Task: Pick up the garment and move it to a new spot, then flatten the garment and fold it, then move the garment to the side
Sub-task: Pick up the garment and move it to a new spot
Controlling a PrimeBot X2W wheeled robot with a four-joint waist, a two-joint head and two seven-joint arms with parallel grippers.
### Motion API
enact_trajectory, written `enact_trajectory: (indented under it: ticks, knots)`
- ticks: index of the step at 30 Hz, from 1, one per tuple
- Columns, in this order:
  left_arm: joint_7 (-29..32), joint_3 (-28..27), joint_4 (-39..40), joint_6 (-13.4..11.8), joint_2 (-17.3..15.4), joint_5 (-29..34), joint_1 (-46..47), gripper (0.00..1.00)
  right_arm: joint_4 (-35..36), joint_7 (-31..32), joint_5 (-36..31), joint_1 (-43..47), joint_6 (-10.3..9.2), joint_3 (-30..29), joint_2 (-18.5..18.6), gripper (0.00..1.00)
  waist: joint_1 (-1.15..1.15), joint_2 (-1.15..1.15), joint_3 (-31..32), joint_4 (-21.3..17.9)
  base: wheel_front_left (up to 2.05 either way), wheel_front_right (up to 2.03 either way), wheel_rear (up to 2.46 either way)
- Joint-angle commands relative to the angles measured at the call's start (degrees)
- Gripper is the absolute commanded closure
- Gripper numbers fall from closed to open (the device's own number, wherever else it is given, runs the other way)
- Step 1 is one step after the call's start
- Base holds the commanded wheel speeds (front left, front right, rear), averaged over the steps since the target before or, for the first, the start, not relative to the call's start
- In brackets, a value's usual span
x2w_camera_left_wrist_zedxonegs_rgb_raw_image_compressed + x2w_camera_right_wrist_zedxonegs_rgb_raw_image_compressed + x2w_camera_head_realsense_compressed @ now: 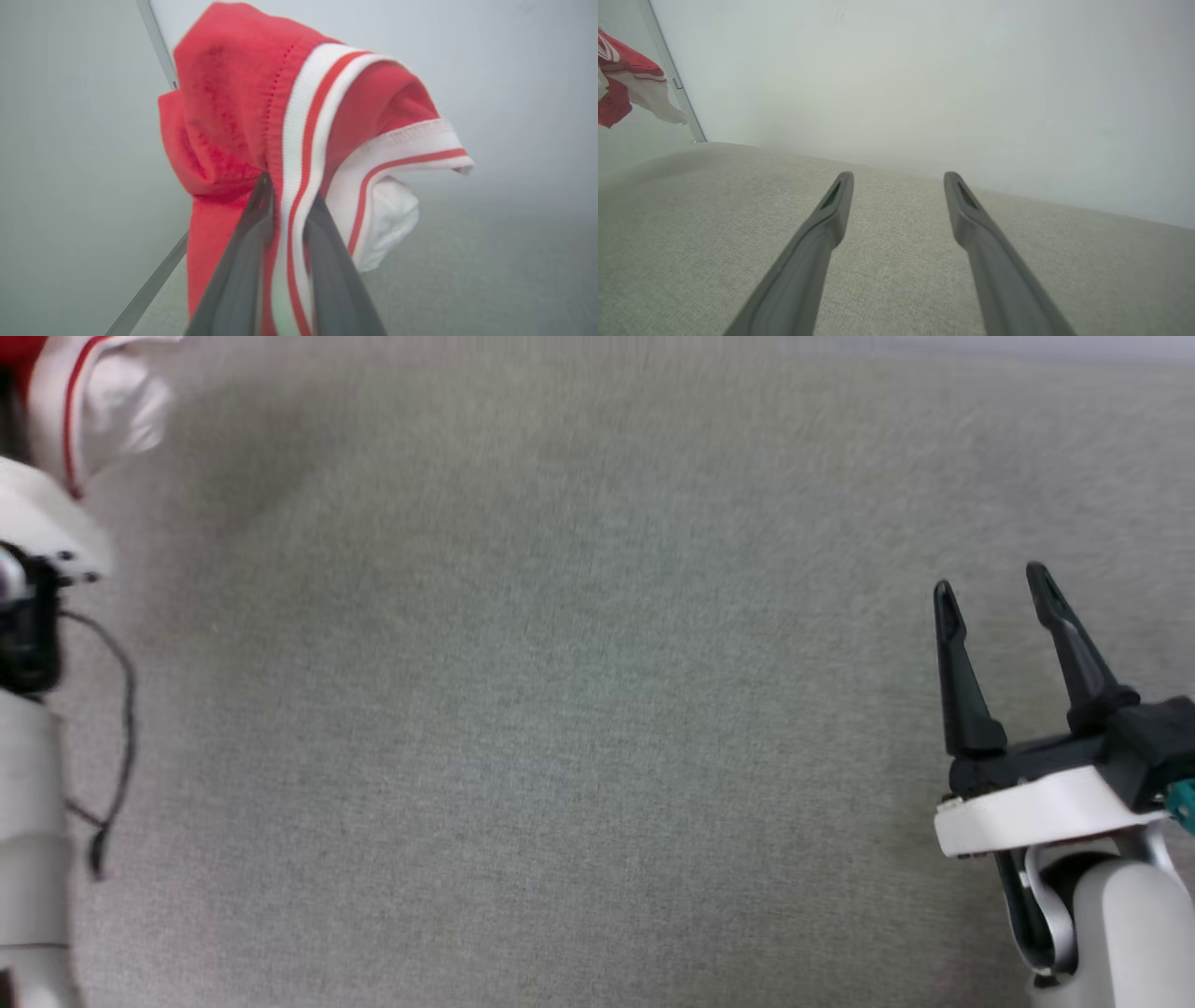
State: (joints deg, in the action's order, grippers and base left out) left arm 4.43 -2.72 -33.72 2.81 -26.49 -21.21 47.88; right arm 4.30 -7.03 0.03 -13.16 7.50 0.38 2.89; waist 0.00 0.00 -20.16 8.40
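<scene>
Where the shirt (93, 401) hangs: upper left of head view, clear of the grey surface (560, 709).
Left gripper (290, 189): pinching striped trim.
Right gripper (991, 581): spread, empty, lower right, well apart.
Shirt axis: bunched, cannot tell.

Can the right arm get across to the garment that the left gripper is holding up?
Probably, though it's a long reach: the open right gripper sits across the grey surface from the garment, pinched in the left gripper, with nothing lying between.
</scene>
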Motion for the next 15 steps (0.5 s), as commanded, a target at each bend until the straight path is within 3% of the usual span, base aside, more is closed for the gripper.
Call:
enact_trajectory:
  ticks: [1, 8, 15]
  knots:
    - [-2.3, 0.6, 1.0, 0.2, 1.3, 0.2, 0.0, 1.00, -0.2, -0.3, 0.6, 1.2, -0.02, -0.5, 0.0, 0.00, 0.00, 0.00, 3.6, -1.4, 0.00, 0.00, 0.00]
    - [-11.1, 4.3, 7.4, -0.5, 8.4, 1.4, -5.2, 1.00, -1.9, -1.4, 4.4, 5.0, -0.02, -1.6, 0.0, 0.00, 0.00, 0.00, 10.4, -6.3, 0.00, 0.00, 0.00]
    - [-12.5, 11.9, 14.4, 0.8, 17.8, 0.9, -13.6, 1.00, -1.6, -0.7, 5.6, 8.6, -0.02, -2.6, 0.0, 0.00, 0.00, 0.00, 13.9, -12.4, 0.00, 0.00, 0.00]
